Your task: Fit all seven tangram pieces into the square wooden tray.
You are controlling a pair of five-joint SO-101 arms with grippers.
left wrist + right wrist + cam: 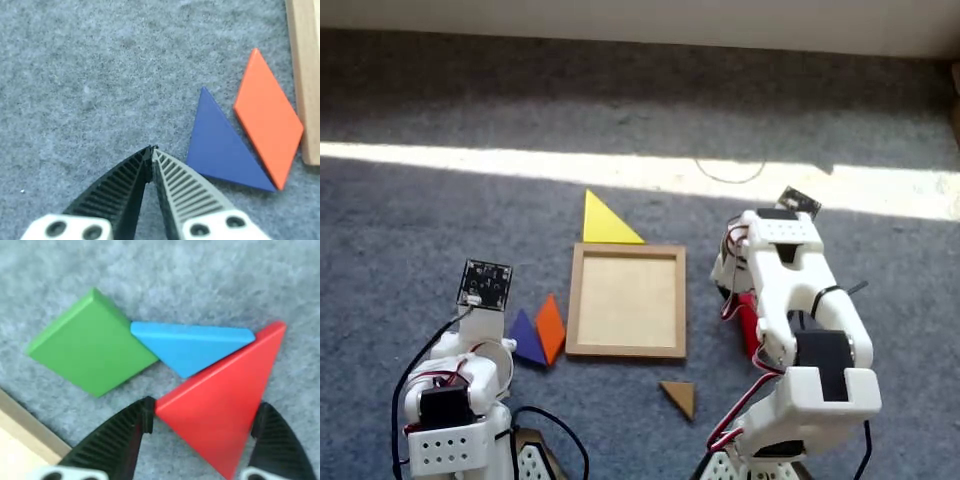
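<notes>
Grey carpet [75, 75] | right gripper [205, 414] wide astride red triangle [222, 400] | left gripper [151, 151] closed

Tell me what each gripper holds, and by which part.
Left gripper: shut, empty. Right gripper: open astride the red triangle, one corner and the opposite edge; firm grip cannot be told.

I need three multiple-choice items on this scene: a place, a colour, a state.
1. Where is the yellow triangle? A on the carpet beyond the wooden tray's far side; B inside it; C in a gripper.
2. Which colour is the triangle between the right gripper's fingers? A green; B red; C yellow.
3. How is the left gripper? A open; B shut on a piece; C shut, empty.
Answers: A, it lies outside the rim; B, the red triangle sits between the fingers; C, the fingertips meet over bare carpet.
</notes>
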